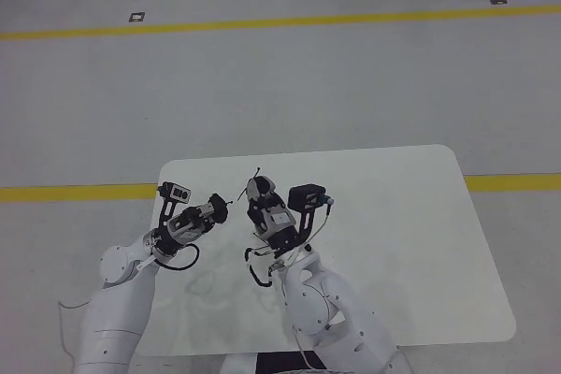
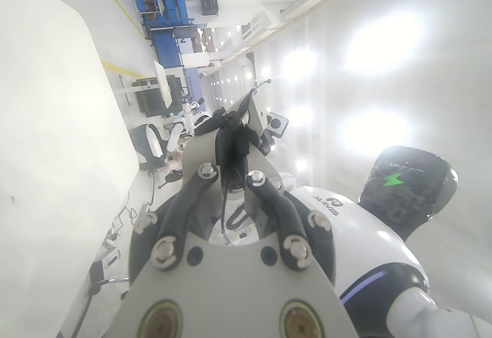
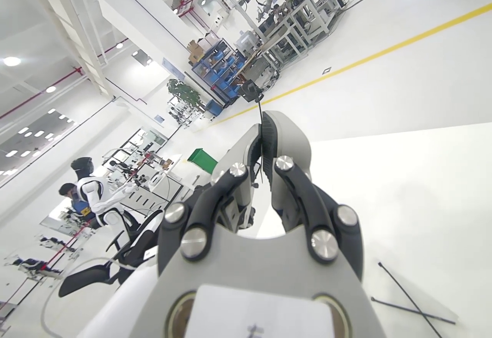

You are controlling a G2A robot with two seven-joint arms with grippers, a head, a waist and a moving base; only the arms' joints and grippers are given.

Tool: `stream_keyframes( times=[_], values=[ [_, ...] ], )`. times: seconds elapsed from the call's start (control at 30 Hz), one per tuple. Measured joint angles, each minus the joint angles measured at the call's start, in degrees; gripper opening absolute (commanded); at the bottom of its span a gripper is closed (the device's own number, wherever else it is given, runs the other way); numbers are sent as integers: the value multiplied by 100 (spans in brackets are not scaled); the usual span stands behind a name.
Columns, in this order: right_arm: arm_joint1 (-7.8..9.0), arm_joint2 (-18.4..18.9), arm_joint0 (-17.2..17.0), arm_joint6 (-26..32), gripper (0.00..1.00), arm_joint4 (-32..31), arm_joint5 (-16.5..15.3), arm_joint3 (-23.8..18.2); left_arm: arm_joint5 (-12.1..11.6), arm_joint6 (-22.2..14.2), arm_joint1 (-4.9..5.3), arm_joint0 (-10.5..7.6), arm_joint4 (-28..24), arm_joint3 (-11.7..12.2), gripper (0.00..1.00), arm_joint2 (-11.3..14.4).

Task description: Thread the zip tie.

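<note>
- Top view: the left gripper (image 1: 221,207) hangs over the left part of the desk (image 1: 402,234). Its fingers are pinched narrow on a black strip (image 2: 224,197), probably a tie's end.
- The right gripper (image 1: 258,186) is just beside it, fingers clamped on the zip tie (image 1: 256,174), which is held clear of the desk.
- Left-side risk: I cannot make out a slot on the strip. A small twist in that grip could turn any opening away from the incoming tip.
- Right-side risk: the exposed tip is thin and likely bendy. Pushed off-line, it may buckle or slide back through the pads.
- The tie's long axis runs across the right fingertips. Its tip points out to the left of the fingertips, toward the left gripper, so the wrist needs no big turn first.
- Two spare ties (image 3: 417,303) lie crossed on the desk.
</note>
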Motion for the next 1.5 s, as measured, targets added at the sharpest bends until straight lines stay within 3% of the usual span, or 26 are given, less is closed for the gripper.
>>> stream_keyframes(
  times=[0.47, 1.5],
  values=[
    [66, -314, 224, -133, 0, 189, 300, 116, 0, 0, 0, 0, 0, 0, 0, 0],
    [143, -450, 259, -258, 0, 223, 555, 175, 0, 0, 0, 0, 0, 0, 0, 0]
  ],
)
